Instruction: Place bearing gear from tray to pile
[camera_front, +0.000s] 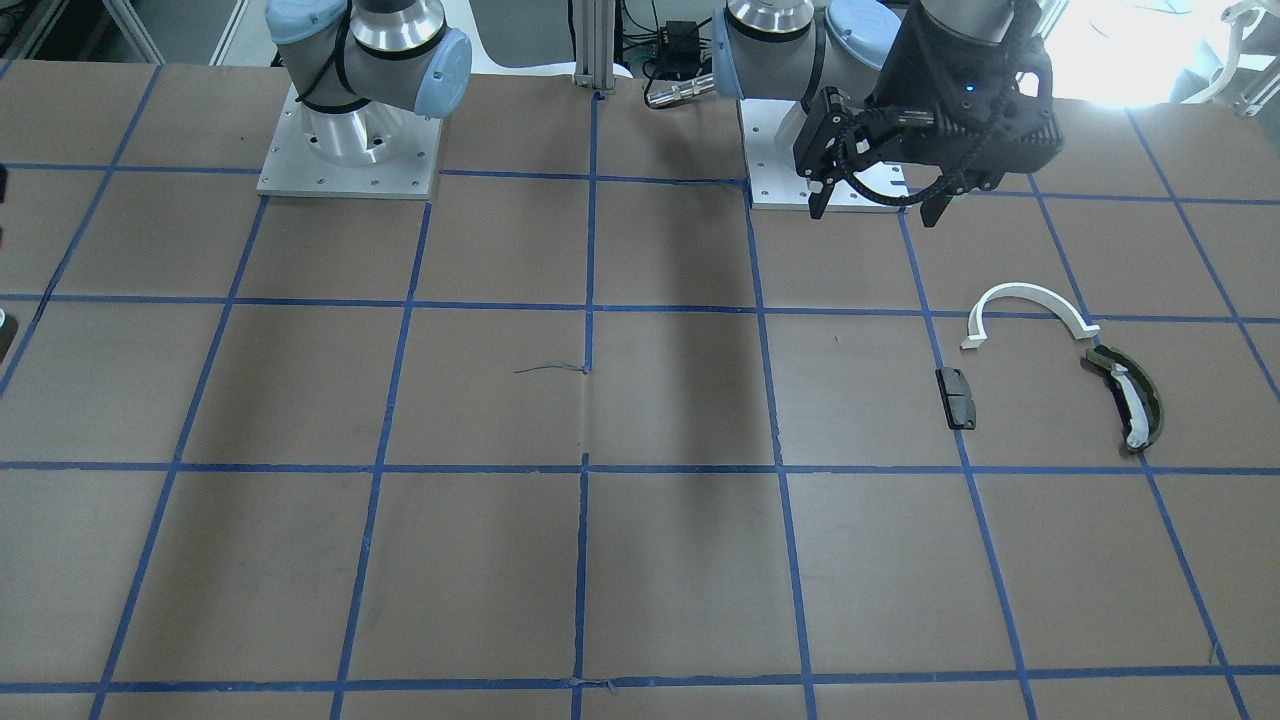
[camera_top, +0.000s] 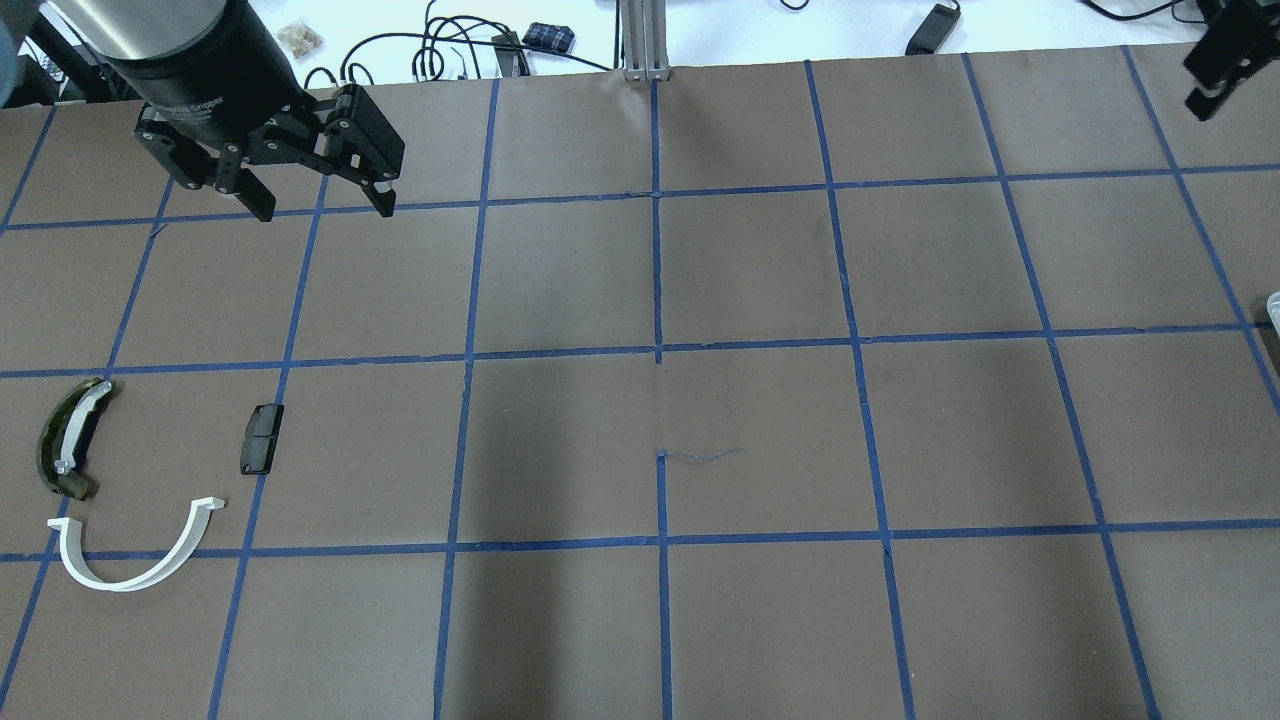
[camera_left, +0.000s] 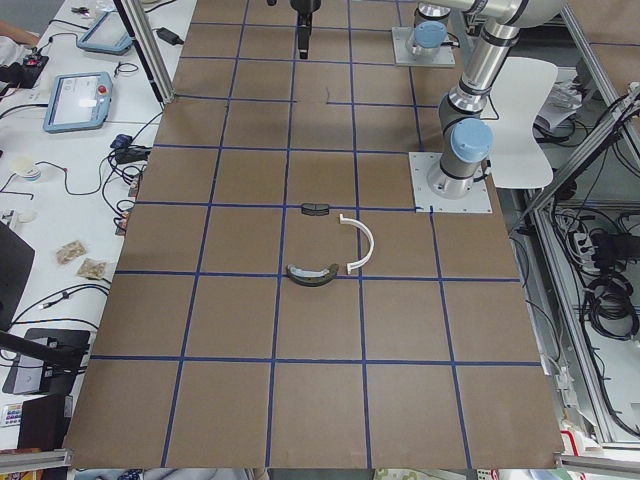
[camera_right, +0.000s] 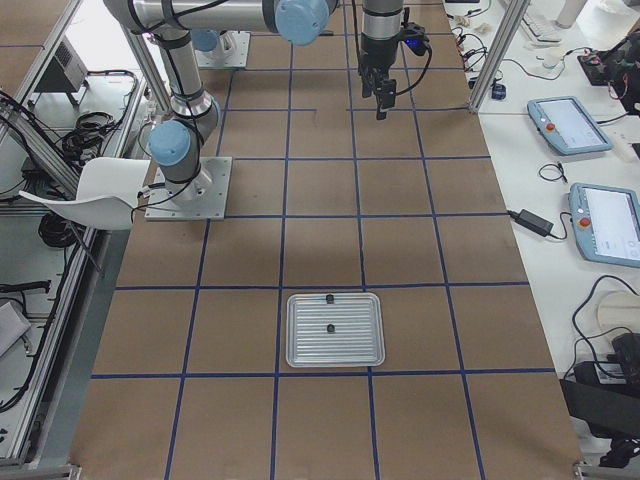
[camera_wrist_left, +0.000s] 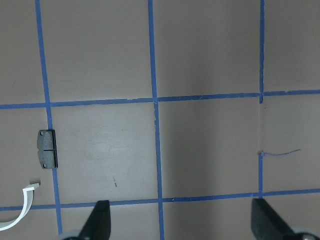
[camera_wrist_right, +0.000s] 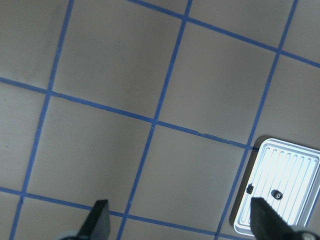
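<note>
The silver tray (camera_right: 335, 330) lies near the table's right end and also shows in the right wrist view (camera_wrist_right: 280, 187). Two small dark parts lie on it: one near its middle (camera_wrist_right: 276, 193) and one at its edge (camera_wrist_right: 249, 188). The pile lies at the left end: a white half-ring arc (camera_top: 135, 550), an olive curved shoe (camera_top: 70, 440) and a black pad (camera_top: 261, 438). My left gripper (camera_top: 320, 195) hangs open and empty, high above the table beyond the pile. My right gripper (camera_wrist_right: 180, 220) is open and empty, high up and to one side of the tray.
Blue tape lines (camera_top: 657, 350) divide the brown table into squares. Both arm bases (camera_front: 348, 150) are bolted on at the robot's edge. An aluminium post (camera_top: 645, 40) and cables stand at the far edge. Teach pendants (camera_right: 570, 125) lie on a side bench.
</note>
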